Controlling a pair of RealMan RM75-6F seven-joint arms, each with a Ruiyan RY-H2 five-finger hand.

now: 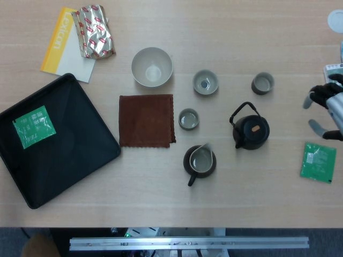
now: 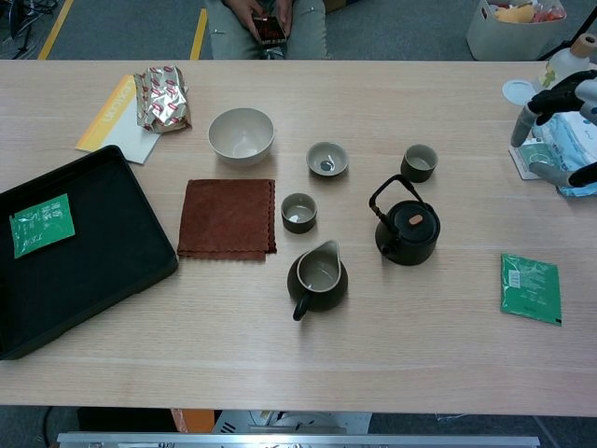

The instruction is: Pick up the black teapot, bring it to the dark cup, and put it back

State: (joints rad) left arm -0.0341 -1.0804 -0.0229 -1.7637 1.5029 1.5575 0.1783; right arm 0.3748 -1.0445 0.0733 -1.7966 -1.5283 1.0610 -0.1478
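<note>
Even, bright overhead light fills both views; the pale wooden table (image 1: 268,32) shows no hard glare. Shadows are short and soft, hugging the black round teapot (image 1: 251,131). The crinkled silver foil packet (image 1: 94,31) at ten o'clock glints. At three o'clock, the right hand (image 1: 328,110) looks slightly blurred.
</note>
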